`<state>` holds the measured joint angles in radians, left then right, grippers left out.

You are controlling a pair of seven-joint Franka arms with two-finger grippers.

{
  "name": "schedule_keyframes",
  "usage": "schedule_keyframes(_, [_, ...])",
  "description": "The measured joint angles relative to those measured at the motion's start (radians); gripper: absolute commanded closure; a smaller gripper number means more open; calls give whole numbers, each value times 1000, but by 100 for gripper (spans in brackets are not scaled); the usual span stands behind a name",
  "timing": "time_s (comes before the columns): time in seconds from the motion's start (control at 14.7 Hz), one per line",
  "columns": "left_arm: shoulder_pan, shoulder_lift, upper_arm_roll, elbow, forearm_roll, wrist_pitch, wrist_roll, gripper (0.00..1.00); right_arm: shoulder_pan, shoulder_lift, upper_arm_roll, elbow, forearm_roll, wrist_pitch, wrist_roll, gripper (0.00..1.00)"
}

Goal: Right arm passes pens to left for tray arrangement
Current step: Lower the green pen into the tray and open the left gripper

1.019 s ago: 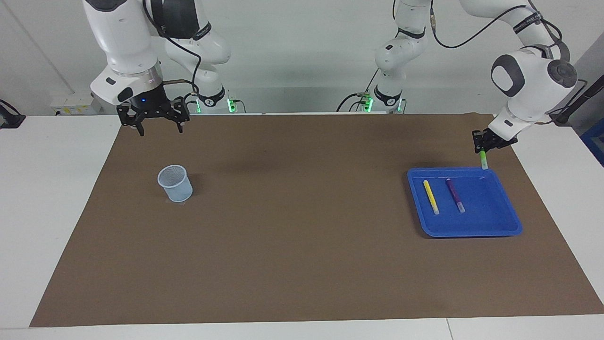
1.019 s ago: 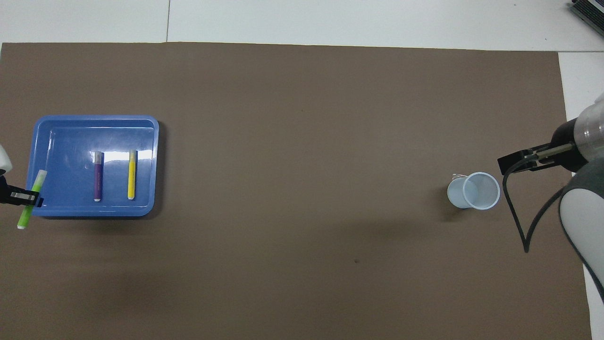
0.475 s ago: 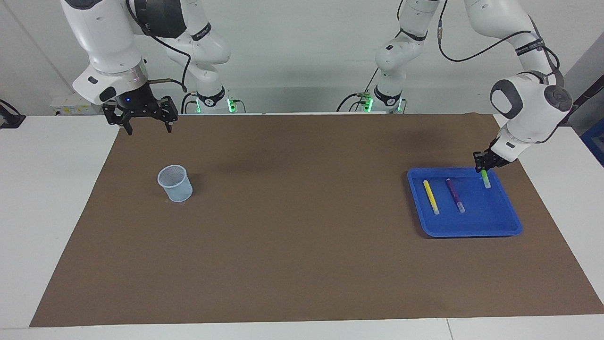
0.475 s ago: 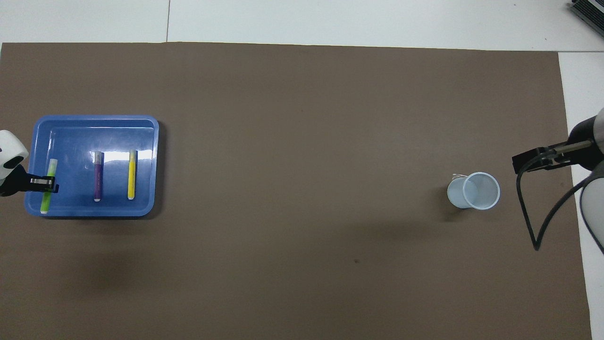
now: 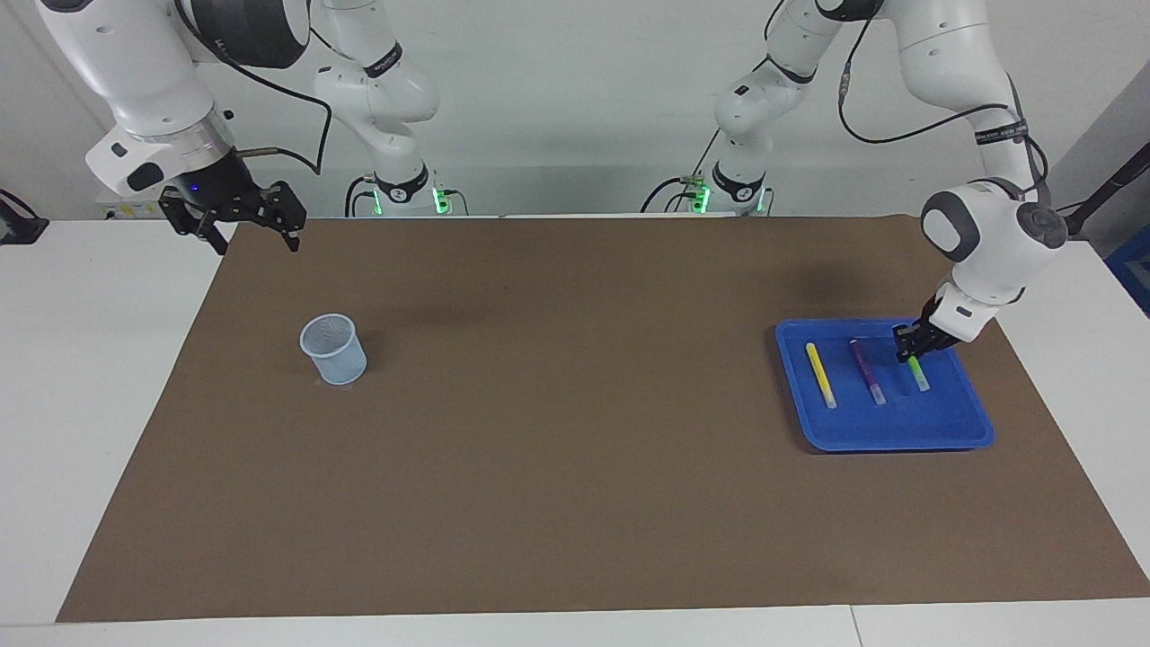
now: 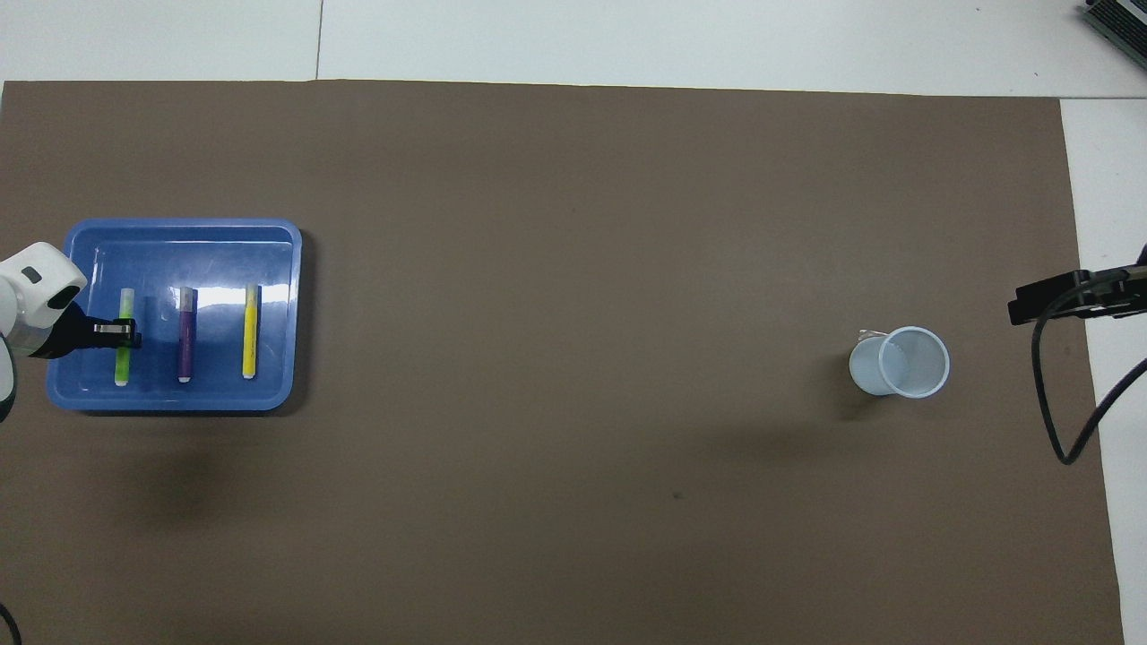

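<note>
Green pen (image 5: 915,371), gripped by the left gripper (image 5: 907,346), lowers into blue tray (image 5: 898,436) beside purple pen (image 5: 867,370), forming a row; right gripper (image 5: 241,218) waits, wide.

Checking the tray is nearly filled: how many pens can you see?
3, all in the blue tray: the yellow pen nearest the table's middle, the purple pen beside it, the green pen gripped by the left gripper. None looks hidden.
</note>
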<state>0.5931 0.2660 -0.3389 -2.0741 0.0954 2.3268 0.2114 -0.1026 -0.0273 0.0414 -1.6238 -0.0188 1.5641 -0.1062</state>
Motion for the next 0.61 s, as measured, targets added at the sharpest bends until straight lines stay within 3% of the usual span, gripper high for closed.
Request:
schedule_keyframes(0.27, [0, 18, 0, 0, 24, 35, -5, 100, 4, -1, 0, 0, 1, 0, 1, 0])
schedule_keyframes(0.34, [0, 19, 0, 0, 38, 37, -7, 86, 4, -1, 0, 0, 2, 0, 5, 0])
schedule_keyframes(0.41, [0, 20, -1, 0, 45, 38, -8, 64, 4, -1, 0, 0, 2, 0, 17, 0])
schedule_keyframes(0.48, [0, 20, -1, 0, 47, 39, -8, 28, 4, -1, 0, 0, 2, 0, 35, 0])
schedule_keyframes(0.54, [0, 20, -2, 0, 49, 40, -8, 3, 5, -1, 0, 0, 2, 0, 46, 0])
schedule_keyframes(0.61, [-1, 20, -3, 0, 49, 40, -8, 0, 6, -2, 0, 0, 2, 0, 51, 0])
